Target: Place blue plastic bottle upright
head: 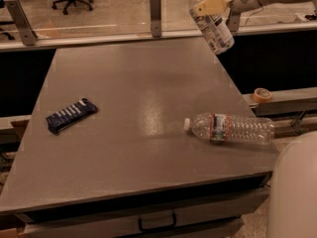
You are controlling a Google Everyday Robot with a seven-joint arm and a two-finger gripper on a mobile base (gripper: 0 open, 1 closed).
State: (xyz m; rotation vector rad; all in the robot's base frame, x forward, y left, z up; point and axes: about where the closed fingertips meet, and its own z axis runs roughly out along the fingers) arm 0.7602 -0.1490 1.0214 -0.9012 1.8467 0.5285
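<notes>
The blue plastic bottle [214, 28], clear with a white cap and a white label with dark print, hangs in the air above the table's far right corner. It is tilted, cap up and to the left, base down and to the right. My gripper [212, 5] is shut on its upper part, with a tan finger [214, 3] across the neck. The arm reaches in from the top right.
A longer ribbed clear bottle [230, 128] with a red-orange band lies on its side near the grey table's [124, 83] right edge. A dark blue packet [71, 115] lies at the left. A tape roll [262, 94] sits on a ledge to the right. A rail with posts [155, 8] runs behind the table.
</notes>
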